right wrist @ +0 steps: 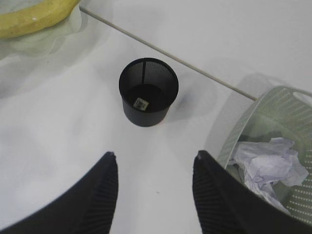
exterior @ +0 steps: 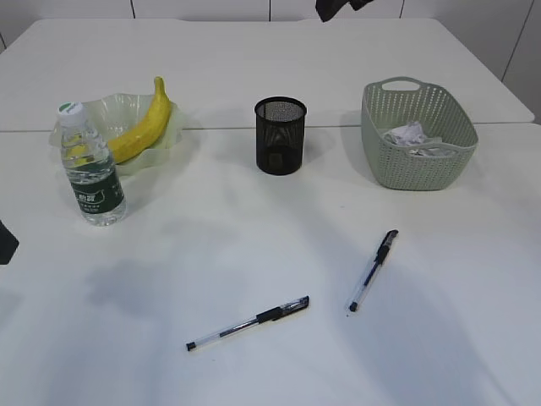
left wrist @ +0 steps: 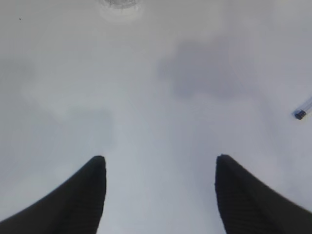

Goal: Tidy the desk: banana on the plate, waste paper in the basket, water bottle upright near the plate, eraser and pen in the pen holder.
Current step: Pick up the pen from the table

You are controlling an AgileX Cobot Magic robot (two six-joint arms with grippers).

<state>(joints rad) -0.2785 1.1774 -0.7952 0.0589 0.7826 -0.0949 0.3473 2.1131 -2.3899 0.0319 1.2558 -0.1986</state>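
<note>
Both claws hang open and empty: my right gripper (right wrist: 155, 168) has the pen holder (right wrist: 148, 91) just ahead of its tips, with the basket (right wrist: 234, 131) and its waste paper (right wrist: 267, 163) to its right. My left gripper (left wrist: 160, 170) has bare table below, one pen (left wrist: 302, 111) off to its right (only the tip shows). I can't spot the eraser.

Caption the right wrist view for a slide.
Open right gripper above mesh pen holder, beside basket holding waste paper.
</note>
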